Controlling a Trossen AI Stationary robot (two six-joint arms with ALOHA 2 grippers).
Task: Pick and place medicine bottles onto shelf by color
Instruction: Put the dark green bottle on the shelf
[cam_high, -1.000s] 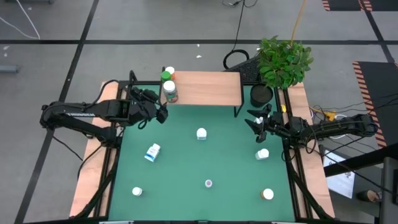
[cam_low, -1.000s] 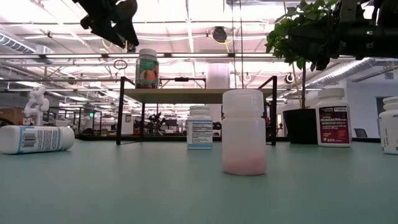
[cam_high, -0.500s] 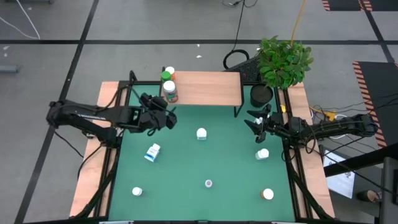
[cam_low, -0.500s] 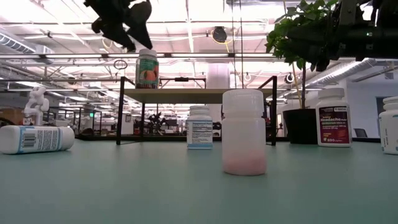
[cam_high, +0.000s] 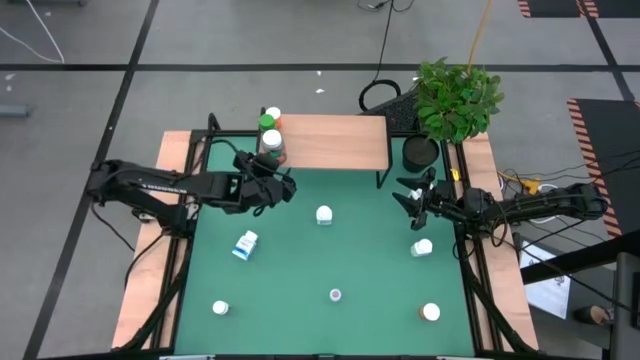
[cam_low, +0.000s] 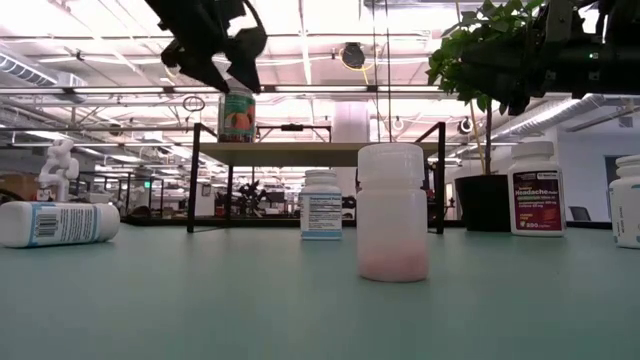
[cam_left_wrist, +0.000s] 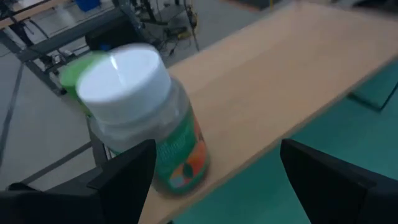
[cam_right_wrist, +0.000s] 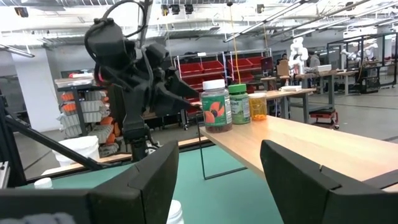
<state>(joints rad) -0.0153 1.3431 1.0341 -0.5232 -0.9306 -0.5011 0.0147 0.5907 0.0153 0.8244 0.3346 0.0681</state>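
White-capped pill bottles stand scattered on green mat (cam_high: 300, 270): translucent pinkish bottle (cam_low: 392, 212) nearest low camera, blue-labelled bottle (cam_high: 245, 244) lying on its side, white bottle (cam_high: 323, 214) mid-mat. Left gripper (cam_high: 283, 187) hangs empty above mat, fingers spread wide, just off shelf (cam_high: 330, 141) corner. Three bottles, front one green-labelled (cam_left_wrist: 158, 124), cluster at that shelf end. Right gripper (cam_high: 404, 199) waits, fingers parted, empty, beside potted plant (cam_high: 455, 98).

I count three medicine bottles (cam_high: 272, 146) on the shelf (cam_high: 335, 141), seven on the green mat (cam_high: 330, 255), one potted plant (cam_high: 455, 100).
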